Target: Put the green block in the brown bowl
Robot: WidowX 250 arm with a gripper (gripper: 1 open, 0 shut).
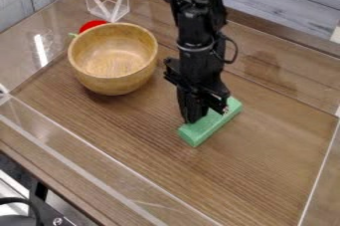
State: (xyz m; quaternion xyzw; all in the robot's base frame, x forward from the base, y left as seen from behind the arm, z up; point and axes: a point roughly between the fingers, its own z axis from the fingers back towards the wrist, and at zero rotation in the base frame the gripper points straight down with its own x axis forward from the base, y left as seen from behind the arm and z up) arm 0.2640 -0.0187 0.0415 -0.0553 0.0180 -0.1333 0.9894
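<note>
The green block (218, 125) lies flat on the wooden table, to the right of the brown bowl (113, 72). My gripper (202, 112) points straight down onto the block's left half. Its black fingers are drawn together on the block, which still rests on the table. The block's right end sticks out past the fingers. The bowl stands upright with nothing visible inside, about a hand's width to the left of the gripper.
A small red object (90, 27) sits behind the bowl, with a clear white-edged piece (106, 3) above it. A low transparent wall (80, 150) rims the table's front and sides. Bare wood lies between the bowl and the block.
</note>
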